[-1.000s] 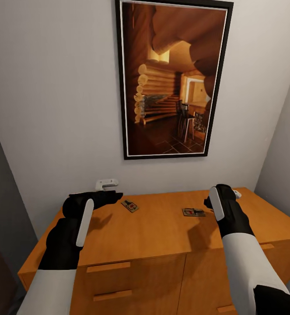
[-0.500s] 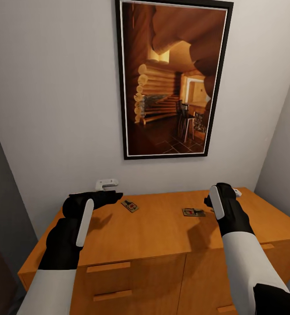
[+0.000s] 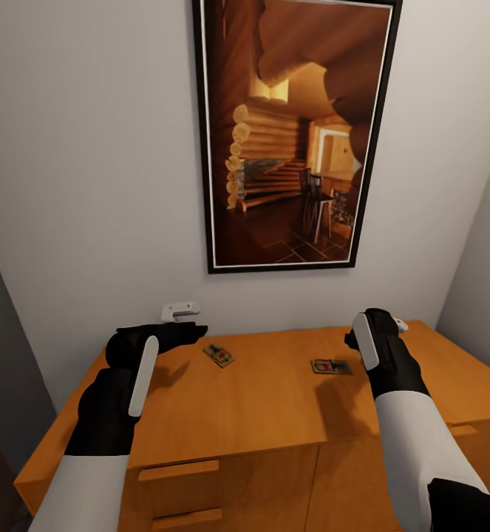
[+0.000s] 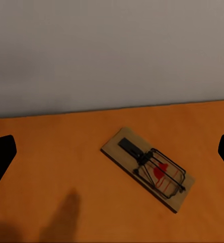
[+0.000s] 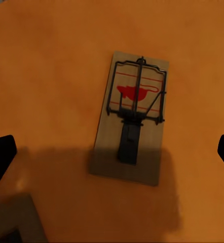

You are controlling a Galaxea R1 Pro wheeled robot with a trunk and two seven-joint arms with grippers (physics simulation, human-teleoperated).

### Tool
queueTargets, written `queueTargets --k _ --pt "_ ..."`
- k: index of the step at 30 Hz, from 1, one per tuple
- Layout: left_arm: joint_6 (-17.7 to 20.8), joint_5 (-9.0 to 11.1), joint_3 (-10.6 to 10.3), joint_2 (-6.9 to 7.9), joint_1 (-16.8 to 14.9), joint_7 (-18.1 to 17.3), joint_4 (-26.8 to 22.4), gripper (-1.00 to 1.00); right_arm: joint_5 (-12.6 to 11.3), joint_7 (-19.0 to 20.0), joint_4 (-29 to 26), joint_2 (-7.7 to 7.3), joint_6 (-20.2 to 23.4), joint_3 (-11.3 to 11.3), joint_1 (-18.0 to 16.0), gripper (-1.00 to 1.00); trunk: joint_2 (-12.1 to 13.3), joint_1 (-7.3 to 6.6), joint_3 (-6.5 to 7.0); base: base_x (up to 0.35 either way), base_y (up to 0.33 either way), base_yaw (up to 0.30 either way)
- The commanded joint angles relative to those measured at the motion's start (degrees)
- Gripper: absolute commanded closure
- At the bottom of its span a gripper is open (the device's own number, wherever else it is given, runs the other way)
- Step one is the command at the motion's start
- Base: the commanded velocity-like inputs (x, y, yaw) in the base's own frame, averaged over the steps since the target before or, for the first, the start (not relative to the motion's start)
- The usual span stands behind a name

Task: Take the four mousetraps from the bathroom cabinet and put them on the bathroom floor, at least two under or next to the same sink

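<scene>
Pick-up stage, by the look of it: three small flat tan wooden mousetraps with dark spring wire and a red mark lying loose on the smooth top of the waist-high orange-brown wooden cabinet (image 3: 274,403), none lifted yet. Left mousetrap (image 4: 148,167) just ahead of the left gripper (image 3: 189,331), flat and turned at an angle, between the two dark fingers (image 4: 0,159) in the left wrist view, those fingers set wide apart and touching nothing. Right mousetrap (image 5: 131,124) directly below the right gripper (image 3: 355,341), centred between its fingers (image 5: 0,157), likewise spread wide and clear of the wood. Left trap and the third one seen from the head at (image 3: 219,355) and (image 3: 330,366), well apart from each other. Small white-grey piece of the left wrist showing beyond the left fingers, no part of the job.

Next move, as a judgement: lowering each gripper until the fingers straddle a plate's narrow sides, the left wrist probably turned first to match its trap's diagonal lie, then closing. Thin plates flat on the tabletop, so fingers likely needing to reach nearly to the wood.
</scene>
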Motion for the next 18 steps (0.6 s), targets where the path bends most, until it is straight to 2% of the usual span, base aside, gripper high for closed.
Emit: queueTargets --k 1,18 --pt "0.25 0.3 0.04 -0.01 -0.05 0.08 -0.04 -1.0 -0.61 -0.55 -0.05 0.03 0.06 -0.08 -0.05 -1.0 -0.04 0.01 -0.07 0.073 0.0 0.0" --pt "0.25 0.3 0.03 -0.01 -0.05 0.06 -0.04 -1.0 -0.67 -0.55 0.33 -0.16 0.06 -0.08 -0.06 -1.0 -0.04 0.01 -0.07 0.018 0.0 0.0"
